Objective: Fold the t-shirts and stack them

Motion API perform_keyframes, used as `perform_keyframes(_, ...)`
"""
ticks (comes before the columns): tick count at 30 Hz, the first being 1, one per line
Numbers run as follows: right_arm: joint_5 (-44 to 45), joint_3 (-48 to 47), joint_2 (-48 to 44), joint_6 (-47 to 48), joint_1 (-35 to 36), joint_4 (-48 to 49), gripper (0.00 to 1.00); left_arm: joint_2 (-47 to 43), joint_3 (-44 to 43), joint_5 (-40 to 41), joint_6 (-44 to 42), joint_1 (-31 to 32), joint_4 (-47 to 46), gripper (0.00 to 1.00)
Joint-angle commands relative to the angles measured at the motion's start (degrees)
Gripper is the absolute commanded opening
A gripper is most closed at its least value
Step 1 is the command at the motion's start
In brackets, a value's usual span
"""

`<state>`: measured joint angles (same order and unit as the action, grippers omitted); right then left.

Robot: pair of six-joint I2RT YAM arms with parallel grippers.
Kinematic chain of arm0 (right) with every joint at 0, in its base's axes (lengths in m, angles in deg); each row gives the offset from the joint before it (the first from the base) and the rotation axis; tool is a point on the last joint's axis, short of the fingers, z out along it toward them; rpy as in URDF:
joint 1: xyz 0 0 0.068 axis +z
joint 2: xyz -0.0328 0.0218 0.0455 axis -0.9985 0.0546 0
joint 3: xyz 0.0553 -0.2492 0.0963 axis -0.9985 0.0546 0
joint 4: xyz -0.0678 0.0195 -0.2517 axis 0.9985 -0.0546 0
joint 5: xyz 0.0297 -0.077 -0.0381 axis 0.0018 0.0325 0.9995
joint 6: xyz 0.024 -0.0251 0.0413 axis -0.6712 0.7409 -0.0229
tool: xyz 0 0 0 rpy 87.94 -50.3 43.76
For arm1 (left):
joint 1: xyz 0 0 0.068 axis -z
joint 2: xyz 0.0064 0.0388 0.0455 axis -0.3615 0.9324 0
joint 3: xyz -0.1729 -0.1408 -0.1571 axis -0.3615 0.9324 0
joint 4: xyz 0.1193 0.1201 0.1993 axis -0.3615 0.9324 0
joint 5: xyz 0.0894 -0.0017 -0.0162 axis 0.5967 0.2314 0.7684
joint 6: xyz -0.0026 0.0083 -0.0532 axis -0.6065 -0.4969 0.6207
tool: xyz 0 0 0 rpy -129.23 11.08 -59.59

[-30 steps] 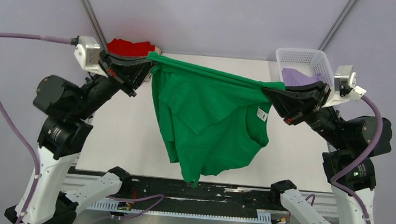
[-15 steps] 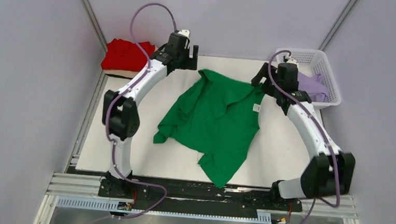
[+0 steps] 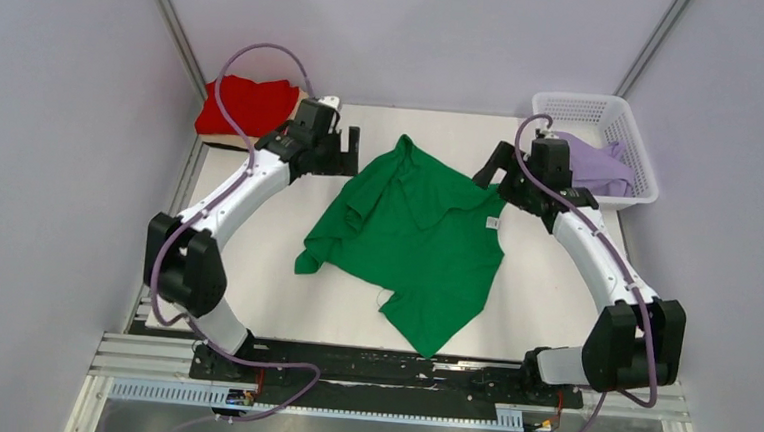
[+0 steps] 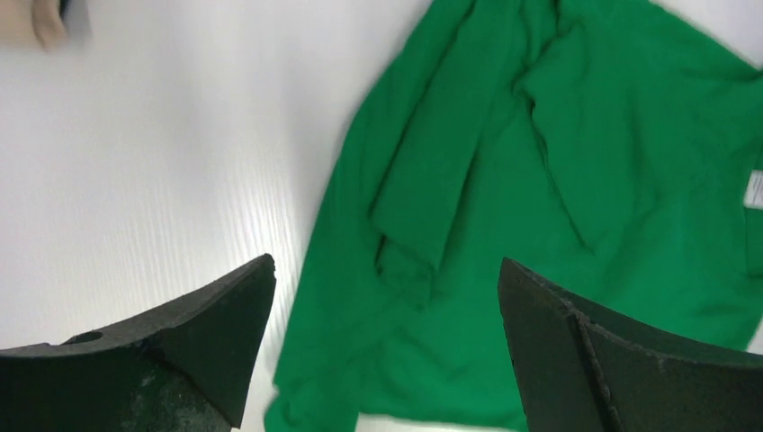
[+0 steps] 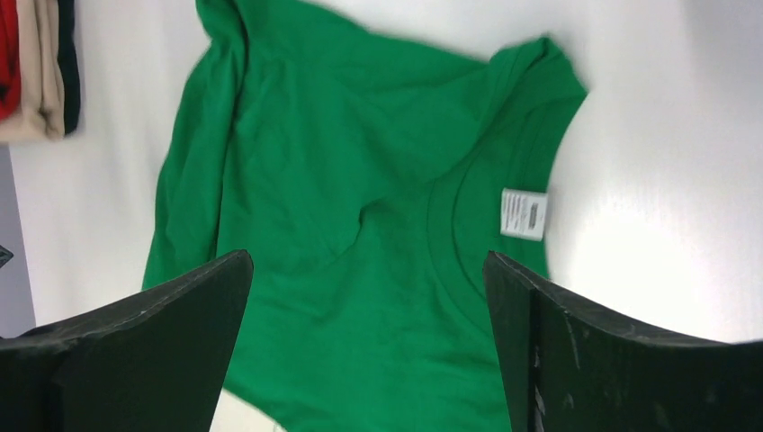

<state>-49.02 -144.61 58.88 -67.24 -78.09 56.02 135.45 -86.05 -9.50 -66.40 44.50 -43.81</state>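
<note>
The green t-shirt (image 3: 412,238) lies crumpled on the white table (image 3: 255,258), its white neck label (image 5: 525,214) facing up. My left gripper (image 3: 347,149) hovers open beside the shirt's far left edge, nothing between its fingers (image 4: 385,263). At the shirt's far right corner my right gripper (image 3: 491,173) is also open and empty (image 5: 367,256). A folded red t-shirt (image 3: 249,108) rests on a tan t-shirt (image 5: 40,72) at the far left. The lavender t-shirt (image 3: 592,164) sits in the basket.
The white lattice basket (image 3: 590,104) stands at the table's far right corner. Grey walls close in on both sides. A metal rail (image 3: 398,387) with both arm bases runs along the near edge.
A second ago both grippers held the green shirt stretched high between them. They have since lowered, opened and let go, and the shirt now lies on the table.
</note>
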Motion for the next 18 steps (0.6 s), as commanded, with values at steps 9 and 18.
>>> perform_keyframes(9, -12.01, 20.20, -2.33, -4.46, 10.87, 3.86, 1.00, -19.10, 34.45, 0.54, 13.76, 0.62, -1.04, 1.00)
perform_keyframes(18, -7.81, 23.39, 3.56, -7.26, 11.45, 4.87, 1.00, -14.50, 38.49, 4.13, 15.39, -1.10, -7.44, 0.89)
